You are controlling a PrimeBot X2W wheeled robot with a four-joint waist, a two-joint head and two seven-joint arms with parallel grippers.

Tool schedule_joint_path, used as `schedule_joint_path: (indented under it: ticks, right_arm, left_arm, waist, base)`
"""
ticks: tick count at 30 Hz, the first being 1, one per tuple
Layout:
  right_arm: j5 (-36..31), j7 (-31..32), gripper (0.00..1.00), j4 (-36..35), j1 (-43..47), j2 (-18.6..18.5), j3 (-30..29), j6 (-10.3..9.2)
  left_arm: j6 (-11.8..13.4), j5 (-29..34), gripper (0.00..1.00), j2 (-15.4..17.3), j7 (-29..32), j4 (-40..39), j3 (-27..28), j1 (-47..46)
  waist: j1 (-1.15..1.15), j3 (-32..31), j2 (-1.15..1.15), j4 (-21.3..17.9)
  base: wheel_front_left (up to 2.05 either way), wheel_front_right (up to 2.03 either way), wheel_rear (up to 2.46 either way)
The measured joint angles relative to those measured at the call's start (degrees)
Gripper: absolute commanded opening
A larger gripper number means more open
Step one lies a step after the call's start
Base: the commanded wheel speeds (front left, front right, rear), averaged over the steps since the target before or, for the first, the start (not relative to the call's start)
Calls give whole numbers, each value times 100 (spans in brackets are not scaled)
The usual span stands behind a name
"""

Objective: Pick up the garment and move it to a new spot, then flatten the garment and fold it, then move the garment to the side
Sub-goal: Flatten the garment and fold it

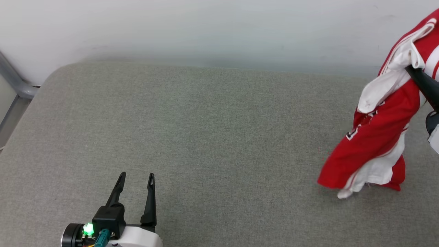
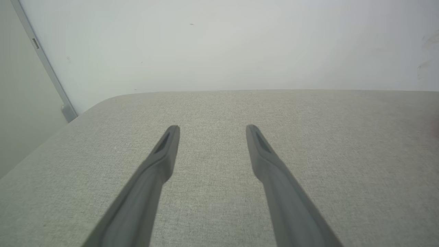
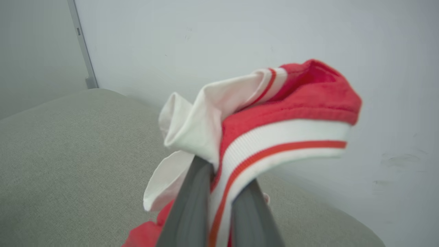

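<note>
Two grippers appear in the head view. The left gripper (image 1: 137,175) sits at 7 o'clock above the grey surface (image 1: 205,137). Its fingers point to 12 o'clock and are spread wide, with nothing between them. The left wrist view shows the same wide gap at the left gripper (image 2: 212,128), with bare surface (image 2: 308,154) between and beyond the fingers. The tips do not touch the surface.

The right gripper (image 1: 411,70) enters the head view at 3 o'clock. One dark finger runs toward 10 o'clock into the cloth. Its jaws are closed narrow on the garment (image 1: 380,137). In the right wrist view the two fingers (image 3: 192,199) pinch a red-and-white striped trim band. The garment (image 3: 291,103) bunches above the tips, with a white panel at 10 o'clock and red fabric at 1 o'clock.

The garment is lifted and hangs from the grip at the 3 o'clock edge of the head view. It drapes from the grip toward 7 o'clock. Black, white-outlined marks show on the folds at mid-height. The lower end, a red hem with a white tip, lies at or just above the surface; contact cannot be confirmed. The garment is well apart from the left gripper.

A pale wall (image 1: 205,27) bounds the surface at 12 o'clock. A metal post (image 1: 13,82) stands at 9 o'clock, beside the rounded corner of the surface.
</note>
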Motion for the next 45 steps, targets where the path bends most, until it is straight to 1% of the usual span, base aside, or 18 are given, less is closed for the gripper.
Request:
schedule_joint_path:
  ticks: [3,5,8,11,15,20,26,31,34,38,41,44,45]
  right_arm:
    - [-92,166,0,-229,175,52,-154,0]
    - [-109,255,0,-322,242,110,-149,0]
    - [-111,385,0,-382,269,216,103,-1]
    - [-54,460,0,-288,140,369,559,-1]
    - [35,522,0,79,-360,561,1404,-1]
    - [169,478,0,878,-1221,934,2748,-1]
    - [422,285,0,2027,-2107,1603,4391,-1]
    - [680,49,0,2887,-2566,2059,5555,-1]
    - [860,-15,0,3371,-2749,2256,6167,-1]
    - [949,83,0,3916,-2788,2414,6523,-1]
    - [873,212,0,4123,-2754,2498,6563,-1]
    - [728,434,0,4156,-2597,2572,6555,-1]
    - [721,417,20,4155,-2592,2573,6555,-1]
  left_arm:
    - [-2,1,100,0,0,-20,3,1]
    - [-2,0,100,0,0,-33,-4,-3]
    - [-1,-10,100,0,0,-41,-52,-41]
    - [2,-51,100,-1,0,-46,-107,-145]
    - [5,-67,100,-1,0,-51,-169,-266]
    - [49,-140,100,1,0,-71,-246,-399]
    - [102,-261,100,0,0,-54,-368,-571]
    - [192,-387,100,1,0,-52,-477,-712]
    - [225,-438,100,1,0,-48,-533,-742]
    - [260,-503,100,0,0,-42,-592,-809]
    - [301,-517,100,0,0,-36,-605,-823]
    - [322,-534,100,1,0,-19,-608,-826]
    - [326,-536,100,0,0,-15,-605,-826]
  waist:
    - [0,24,0,14]
    - [0,69,0,27]
    - [0,141,0,78]
    - [0,219,0,158]
    - [0,340,0,313]
    - [0,538,0,554]
    - [0,819,0,862]
    - [0,1047,0,1121]
    - [0,1168,0,1246]
    - [1,1279,0,1367]
    - [1,1321,0,1397]
    - [0,1311,0,1372]
    - [1,1301,0,1354]
  base:
    - [0,0,0]
    - [0,0,0]
    - [0,0,0]
    - [0,0,0]
    - [0,0,0]
    - [0,0,0]
    - [0,0,0]
    - [0,0,0]
    - [0,0,0]
    - [0,0,0]
    - [0,0,0]
    - [0,0,0]
    - [0,0,0]
